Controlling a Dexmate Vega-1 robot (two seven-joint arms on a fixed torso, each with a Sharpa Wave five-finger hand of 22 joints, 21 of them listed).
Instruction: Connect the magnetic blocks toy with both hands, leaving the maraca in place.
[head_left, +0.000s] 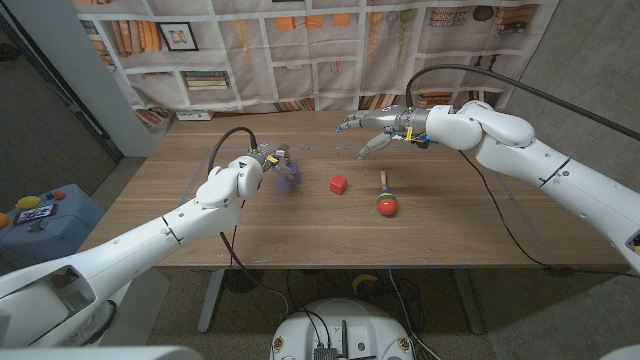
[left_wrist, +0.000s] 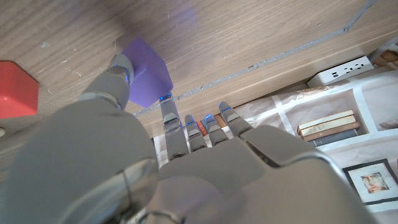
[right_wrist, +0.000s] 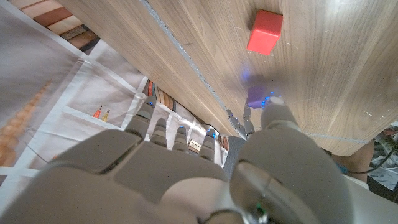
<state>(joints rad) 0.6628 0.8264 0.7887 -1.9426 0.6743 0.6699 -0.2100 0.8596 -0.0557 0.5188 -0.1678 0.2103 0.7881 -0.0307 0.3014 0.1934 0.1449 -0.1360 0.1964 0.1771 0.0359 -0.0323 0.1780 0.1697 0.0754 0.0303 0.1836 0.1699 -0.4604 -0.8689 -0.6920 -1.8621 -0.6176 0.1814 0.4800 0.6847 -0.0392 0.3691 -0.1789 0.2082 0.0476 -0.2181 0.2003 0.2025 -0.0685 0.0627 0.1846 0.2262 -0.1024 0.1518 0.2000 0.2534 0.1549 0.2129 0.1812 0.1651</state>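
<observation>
A purple block (head_left: 289, 181) is held above the wooden table (head_left: 450, 235) left of centre. My left hand (head_left: 262, 166) is right at it. In the left wrist view the thumb (left_wrist: 117, 70) presses one side of the purple block (left_wrist: 148, 73) and a fingertip sits at its near corner, the other fingers straight. The red block (head_left: 339, 184) (left_wrist: 17, 89) sits a little to the right on the table. The maraca (head_left: 386, 201), red-headed with a wooden handle, lies right of it. My right hand (head_left: 372, 127) hovers over the far side, fingers spread, holding nothing. The right wrist view looks down on the red block (right_wrist: 265, 31) and the purple block (right_wrist: 255, 96).
A bookshelf-print backdrop (head_left: 330, 50) hangs behind the table's far edge. A white power strip (left_wrist: 339, 70) lies on the floor beyond that edge. Left of the table stands a blue stool (head_left: 40, 222) with toys. Black cables run from both arms.
</observation>
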